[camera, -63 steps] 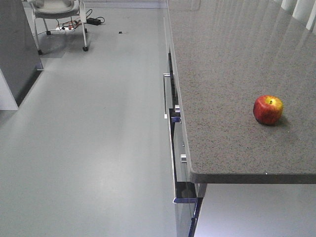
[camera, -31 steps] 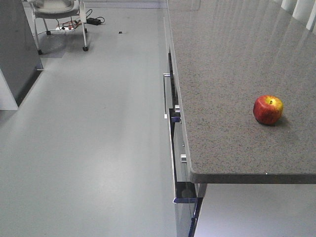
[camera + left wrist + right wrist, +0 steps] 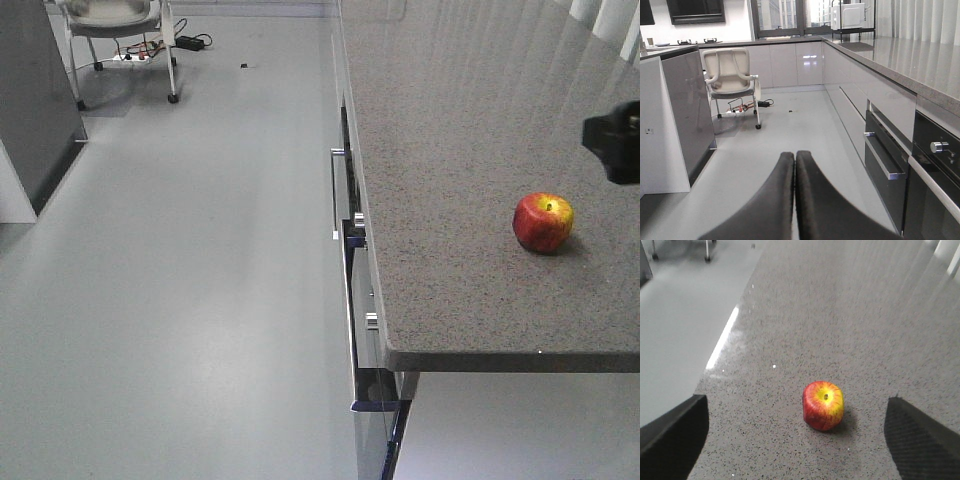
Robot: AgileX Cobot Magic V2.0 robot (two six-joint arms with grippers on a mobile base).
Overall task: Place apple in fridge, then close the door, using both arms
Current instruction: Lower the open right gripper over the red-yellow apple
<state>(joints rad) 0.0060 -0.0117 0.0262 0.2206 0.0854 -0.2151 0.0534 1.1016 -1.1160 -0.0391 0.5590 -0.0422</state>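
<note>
While hovering near the apple [image 3: 823, 405] on the counter [image 3: 450, 150] with right gripper [image 3: 796, 399] spread wide and left gripper [image 3: 795, 156] pressed together, barely begun: grasping, placing in fridge, closing door all left.

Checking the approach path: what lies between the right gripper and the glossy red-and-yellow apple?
Nothing but bare grey speckled countertop between the right gripper and the apple, shown in the right wrist view.
</note>
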